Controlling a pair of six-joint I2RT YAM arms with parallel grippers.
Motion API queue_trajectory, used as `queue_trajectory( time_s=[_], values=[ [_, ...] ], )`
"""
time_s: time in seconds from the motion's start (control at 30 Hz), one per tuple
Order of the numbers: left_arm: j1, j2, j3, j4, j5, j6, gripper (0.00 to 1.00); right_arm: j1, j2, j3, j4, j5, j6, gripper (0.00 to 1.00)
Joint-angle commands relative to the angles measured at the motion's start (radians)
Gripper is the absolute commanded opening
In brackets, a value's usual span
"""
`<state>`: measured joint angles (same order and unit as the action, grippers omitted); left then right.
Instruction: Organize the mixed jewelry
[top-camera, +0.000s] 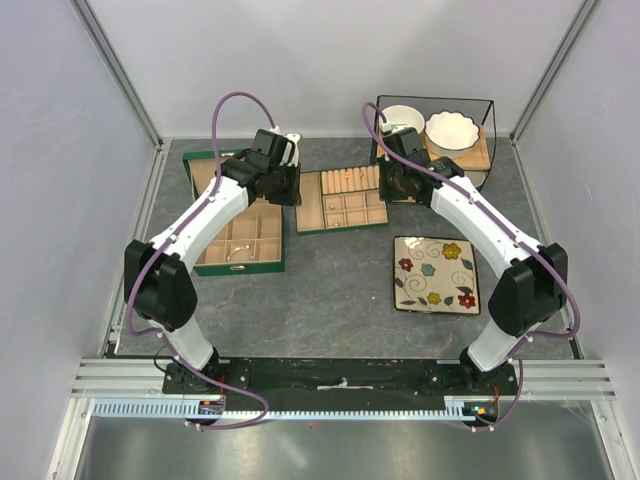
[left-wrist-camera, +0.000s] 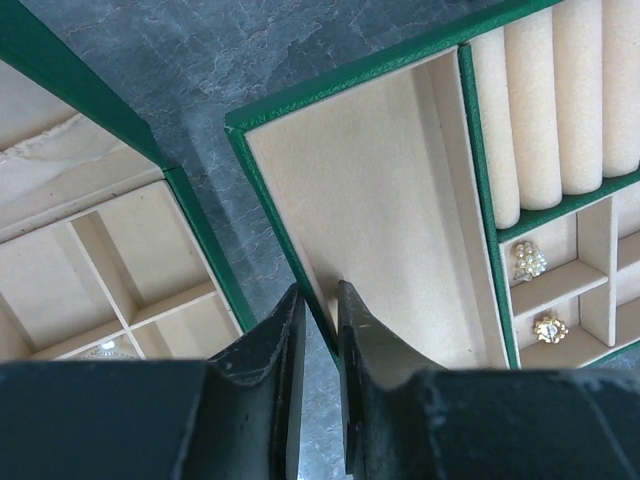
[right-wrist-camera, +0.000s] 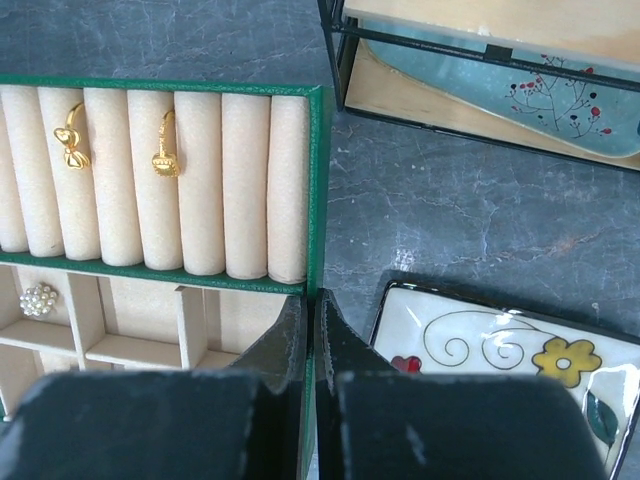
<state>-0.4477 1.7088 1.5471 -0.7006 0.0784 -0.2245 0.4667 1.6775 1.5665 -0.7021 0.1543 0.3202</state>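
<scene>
Pressed nearly together, the scuffed matte-black fingers of the left claw (left-wrist-camera: 320, 312) straddle the thin left wall of the green-edged tan tray (left-wrist-camera: 345, 82), pinching its grained rim. The right claw (right-wrist-camera: 312, 310) is pinched the same way on the tray's opposite, right wall. The tray is lined in soft tan fabric. Plump fabric rolls stand side by side along its far part, and small square compartments fill the near part. A gold-coloured ring with a bow-shaped top (right-wrist-camera: 72, 137) and a second gold-coloured ring with a blocky top (right-wrist-camera: 165, 152) are tucked between the rolls, beyond and to the left of the right claw. A small pearl cluster (right-wrist-camera: 38, 300) lies in a near compartment further left. Seen from the left wrist, two glittering gold-set pieces (left-wrist-camera: 529, 262) (left-wrist-camera: 549, 327) each sit in their own little compartment, to the right of the left claw across a long plain section. A thin silver wire bangle (top-camera: 238, 256) lies in a near compartment of the green jewelry box (top-camera: 238, 270), well apart from both claws. A glossy square ceramic plate painted with flowers (right-wrist-camera: 500, 350) rests on the grey stone-patterned tabletop (top-camera: 330, 290) just right of the right claw.
</scene>
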Motion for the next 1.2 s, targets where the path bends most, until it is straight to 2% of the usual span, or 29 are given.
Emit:
queue_trajectory(
  time_s=[0.0,0.53,0.8,0.9,1.03,1.07,1.17],
  values=[
    [-0.003,0.021,0.025,0.021,-0.045,0.008,0.02,-0.005,-0.078,-0.02,0.056,-0.05,0.031,0.0],
    [-0.003,0.045,0.088,-0.008,-0.155,0.06,0.02,-0.005,-0.165,-0.2,0.115,-0.231,0.138,0.0],
    [-0.003,0.063,0.096,-0.011,-0.167,0.102,0.02,-0.003,-0.185,-0.195,0.115,-0.294,0.152,0.0],
    [-0.006,0.066,0.091,-0.013,-0.175,0.117,0.02,-0.005,-0.19,-0.184,0.11,-0.317,0.152,0.05],
    [-0.011,0.066,0.091,-0.011,-0.195,0.129,0.02,-0.007,-0.199,-0.197,0.119,-0.355,0.161,0.18],
    [-0.013,0.068,0.091,-0.011,-0.198,0.131,0.02,-0.005,-0.2,-0.197,0.121,-0.357,0.161,0.26],
    [-0.019,0.069,0.094,-0.011,-0.201,0.131,0.02,-0.002,-0.199,-0.195,0.121,-0.355,0.161,0.31]
  ],
)
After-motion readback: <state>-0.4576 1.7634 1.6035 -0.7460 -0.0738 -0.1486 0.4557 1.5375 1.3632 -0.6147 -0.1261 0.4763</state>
